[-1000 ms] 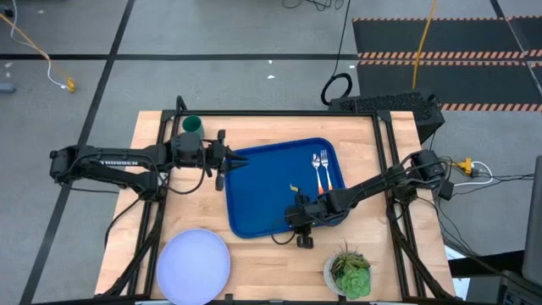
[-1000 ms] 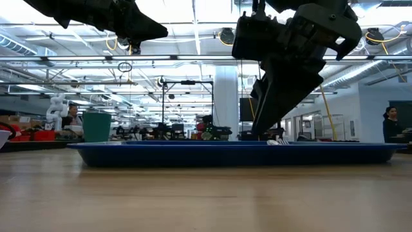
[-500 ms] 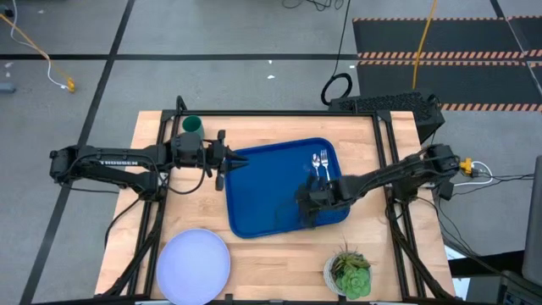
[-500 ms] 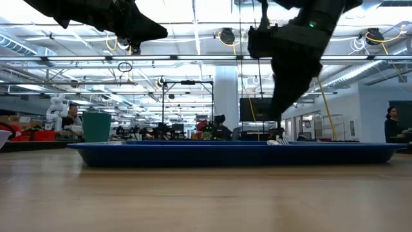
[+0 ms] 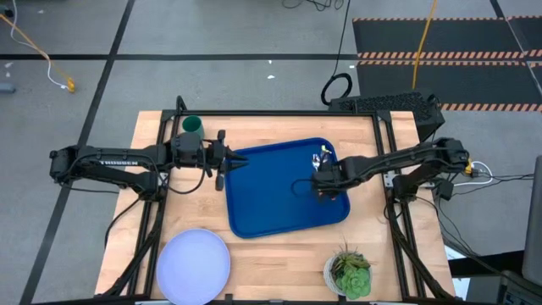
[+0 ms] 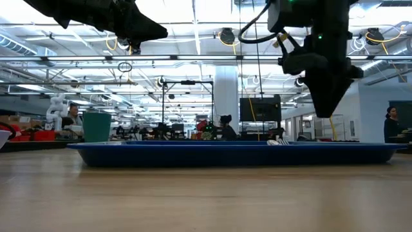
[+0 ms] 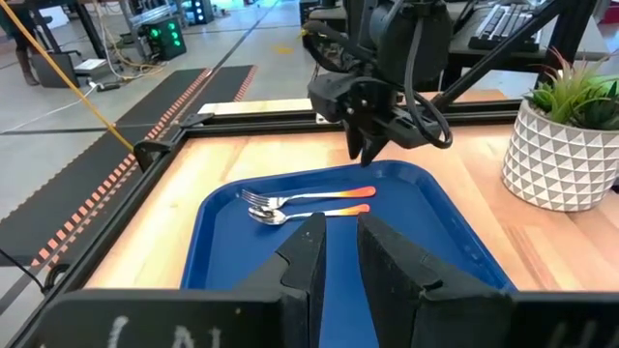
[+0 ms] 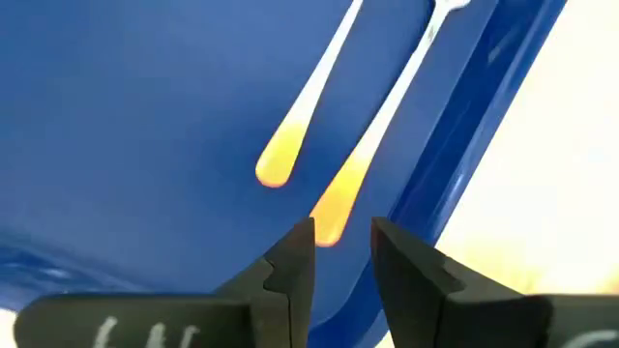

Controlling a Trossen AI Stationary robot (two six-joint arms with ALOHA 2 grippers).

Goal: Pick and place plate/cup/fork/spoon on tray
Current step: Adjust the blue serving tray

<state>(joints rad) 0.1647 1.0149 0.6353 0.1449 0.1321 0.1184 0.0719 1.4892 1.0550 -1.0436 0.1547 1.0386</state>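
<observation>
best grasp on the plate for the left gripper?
Grip the plate at its rim, probably the edge facing the left gripper, coming from above with one finger outside and one inside. It lies flat on the table, too wide to span, with bare wood around it.

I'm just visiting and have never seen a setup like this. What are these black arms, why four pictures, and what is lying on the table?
These are two robot arms, each ending in a two-finger gripper. One picture looks down from above, one looks level across the table, and one camera sits on each wrist. On the wooden table lies a blue tray with a fork and a spoon side by side in it. The right gripper hangs just above their orange handles, fingers slightly apart, holding nothing. The left gripper waits at the tray's left edge, also holding nothing. Off the tray are a green cup, a pale plate and a potted plant.
</observation>
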